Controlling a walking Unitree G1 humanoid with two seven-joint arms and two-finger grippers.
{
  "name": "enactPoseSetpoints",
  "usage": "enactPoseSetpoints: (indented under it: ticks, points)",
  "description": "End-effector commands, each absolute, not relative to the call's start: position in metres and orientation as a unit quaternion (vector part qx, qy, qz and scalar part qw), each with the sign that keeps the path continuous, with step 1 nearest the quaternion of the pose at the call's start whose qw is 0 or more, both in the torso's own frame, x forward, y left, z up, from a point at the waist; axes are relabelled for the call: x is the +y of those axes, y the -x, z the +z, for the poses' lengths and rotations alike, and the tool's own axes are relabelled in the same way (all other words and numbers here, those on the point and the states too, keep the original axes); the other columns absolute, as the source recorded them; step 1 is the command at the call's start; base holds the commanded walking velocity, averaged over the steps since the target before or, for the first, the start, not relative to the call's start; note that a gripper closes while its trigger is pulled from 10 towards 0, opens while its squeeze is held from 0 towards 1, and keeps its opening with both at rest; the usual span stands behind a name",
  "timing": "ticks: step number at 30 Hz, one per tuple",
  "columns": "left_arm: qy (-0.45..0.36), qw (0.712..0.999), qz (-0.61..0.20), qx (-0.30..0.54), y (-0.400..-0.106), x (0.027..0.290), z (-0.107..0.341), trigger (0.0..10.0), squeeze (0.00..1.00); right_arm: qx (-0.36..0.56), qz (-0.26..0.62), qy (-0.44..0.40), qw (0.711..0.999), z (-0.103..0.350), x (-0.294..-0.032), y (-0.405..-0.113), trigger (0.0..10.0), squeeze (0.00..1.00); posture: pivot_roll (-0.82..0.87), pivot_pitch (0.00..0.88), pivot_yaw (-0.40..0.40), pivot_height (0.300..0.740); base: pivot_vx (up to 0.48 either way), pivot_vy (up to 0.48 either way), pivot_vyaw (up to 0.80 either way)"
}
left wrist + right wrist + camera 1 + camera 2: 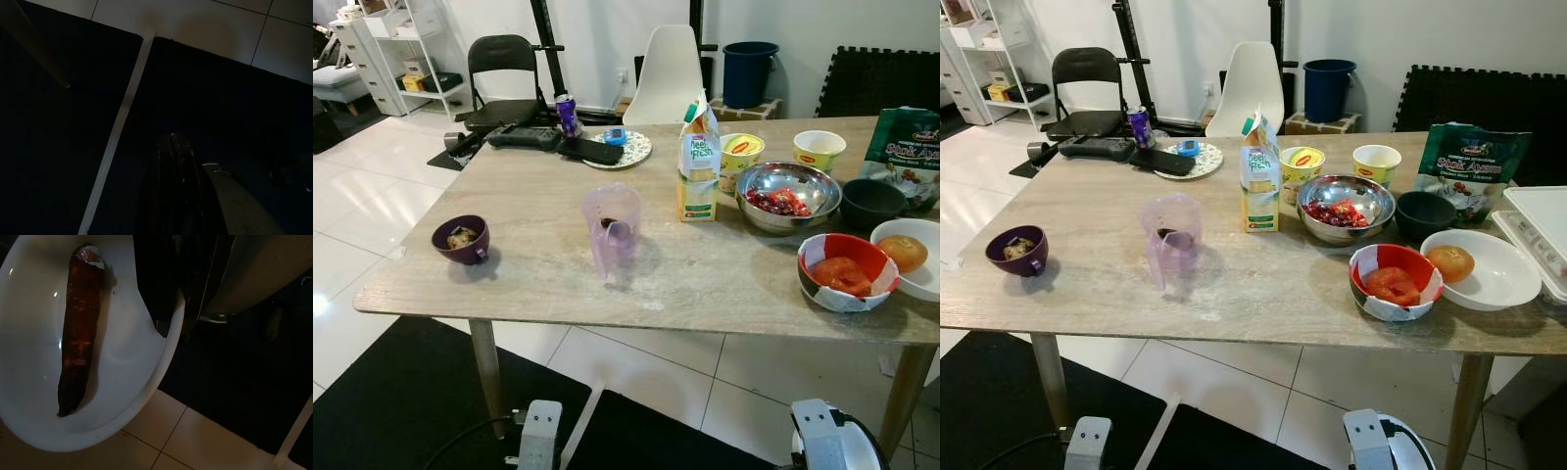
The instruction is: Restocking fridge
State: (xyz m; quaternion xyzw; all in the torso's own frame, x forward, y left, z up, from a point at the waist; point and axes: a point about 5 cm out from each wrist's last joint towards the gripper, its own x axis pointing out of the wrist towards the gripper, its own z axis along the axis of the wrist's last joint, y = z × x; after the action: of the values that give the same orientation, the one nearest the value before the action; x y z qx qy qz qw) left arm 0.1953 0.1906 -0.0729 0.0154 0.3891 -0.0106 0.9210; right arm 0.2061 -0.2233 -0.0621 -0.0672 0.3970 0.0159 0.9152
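In the right wrist view my right gripper (170, 328) is shut on the rim of a white plate (122, 382), which carries one long reddish-brown vegetable (78, 328). The plate hangs low over the black mat and floor tiles. My left gripper (172, 147) hangs over the black mat, its dark fingers pressed together with nothing in them. Both wrists (540, 436) (832, 436) sit below the near edge of the wooden table (538, 196). On the table stand a juice carton (698, 162), a steel bowl of red food (787, 196) and a red-and-white bowl with a tomato (843, 271).
Also on the table are a purple jug (612, 230), a purple bowl (461, 239), a black bowl (871, 201), a white bowl with an orange (906, 253), two cups (741, 152) and a green bag (906, 147). Two chairs (504, 73) and a blue bin (747, 70) stand behind.
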Motion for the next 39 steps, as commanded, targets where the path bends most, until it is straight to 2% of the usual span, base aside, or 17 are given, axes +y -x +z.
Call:
enactPoseSetpoints:
  ticks: [1,4,8,12,14,17,27,39]
  points:
    - [-0.016,0.919,-0.002,0.394,-0.1936,0.1946,-0.0736,10.0,0.00,0.395,0.015,0.067,0.916,-0.0623,-0.2233,-0.2050,10.0,0.00,-0.01,0.115,0.069,0.740,0.000,0.000,0.00]
    - [-0.015,0.922,-0.015,0.388,-0.1966,0.1880,-0.0724,10.0,0.00,0.392,0.007,0.061,0.918,-0.0614,-0.2262,-0.2054,10.0,0.00,0.00,0.102,0.048,0.740,0.000,0.000,0.00]
    - [0.001,0.921,0.009,0.389,-0.1929,0.1909,-0.0739,10.0,0.00,0.399,0.012,0.067,0.914,-0.0630,-0.2255,-0.2033,10.0,0.00,-0.01,0.107,0.069,0.740,0.000,0.000,0.00]
    - [-0.019,0.918,-0.011,0.395,-0.1917,0.1898,-0.0748,10.0,0.00,0.394,0.012,0.062,0.917,-0.0611,-0.2247,-0.2068,10.0,0.00,-0.01,0.107,0.052,0.740,0.000,0.000,0.00]
    - [-0.013,0.917,0.007,0.398,-0.1901,0.1919,-0.0757,10.0,0.00,0.397,0.021,0.072,0.915,-0.0616,-0.2244,-0.2062,10.0,0.00,-0.01,0.106,0.063,0.740,0.000,0.000,0.00]
    - [-0.010,0.920,-0.013,0.391,-0.1932,0.1888,-0.0740,10.0,0.00,0.392,0.003,0.056,0.918,-0.0612,-0.2258,-0.2062,10.0,0.00,-0.01,0.106,0.054,0.740,0.000,0.000,0.00]
    - [-0.009,0.917,-0.005,0.399,-0.1935,0.1921,-0.0744,10.0,0.00,0.396,-0.003,0.055,0.917,-0.0618,-0.2283,-0.2046,10.0,0.00,-0.02,0.105,0.074,0.740,0.000,0.000,0.00]
    - [-0.013,0.917,-0.011,0.399,-0.1947,0.1910,-0.0740,10.0,0.00,0.395,-0.005,0.053,0.917,-0.0616,-0.2289,-0.2045,10.0,0.00,-0.01,0.096,0.062,0.740,0.000,0.000,0.00]
